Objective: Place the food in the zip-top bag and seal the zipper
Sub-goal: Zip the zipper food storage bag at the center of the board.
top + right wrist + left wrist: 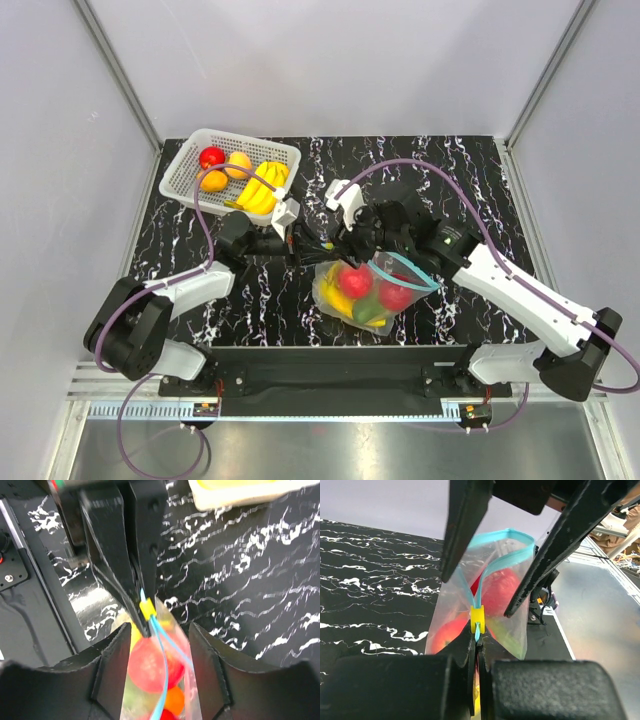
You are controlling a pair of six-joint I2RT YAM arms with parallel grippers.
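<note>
**Booth: plain panels, even light**

Black, white-veined marble tabletop [480,170]. Pale grey panel walls far [330,60], left [50,150] and right [600,100]. Aluminium posts [122,75] in both far corners. At the near edge an aluminium rail [330,400], then a dull grey metal sheet [330,450]. Light soft and even.

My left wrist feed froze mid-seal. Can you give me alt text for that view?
The left gripper is shut on the zip-top bag at the yellow slider of its zipper. Beyond it, the right gripper, jaws open, straddles the unsealed mouth. Red fruit shows inside.
</note>
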